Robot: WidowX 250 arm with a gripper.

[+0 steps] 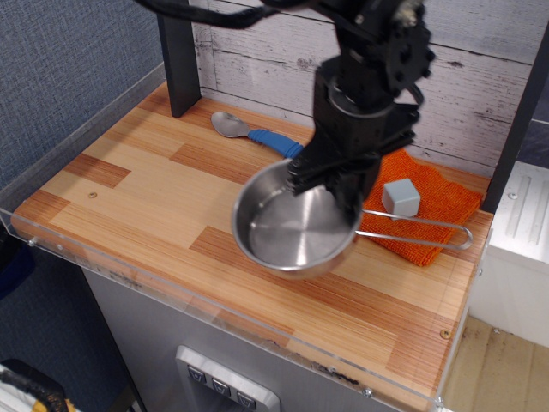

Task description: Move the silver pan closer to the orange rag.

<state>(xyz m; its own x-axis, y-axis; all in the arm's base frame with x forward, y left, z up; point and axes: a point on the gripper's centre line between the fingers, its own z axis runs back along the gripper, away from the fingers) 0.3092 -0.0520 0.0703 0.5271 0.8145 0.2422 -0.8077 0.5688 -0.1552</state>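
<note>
The silver pan (292, 225) is round, shallow and shiny, with a thin wire-loop handle (420, 227) reaching right over the front edge of the orange rag (433, 202). My black gripper (336, 183) is shut on the pan's far rim near the handle and holds it, seemingly just above the wooden table (129, 189). The pan's right side is close to the rag's left front edge. The rag lies flat at the right back of the table, partly hidden behind my gripper.
A small grey cube (400, 197) sits on the rag. A blue-handled metal spoon (253, 131) lies at the back by the plank wall. A dark post (178, 56) stands at the back left. A clear plastic lip (214, 311) runs along the table's front edge.
</note>
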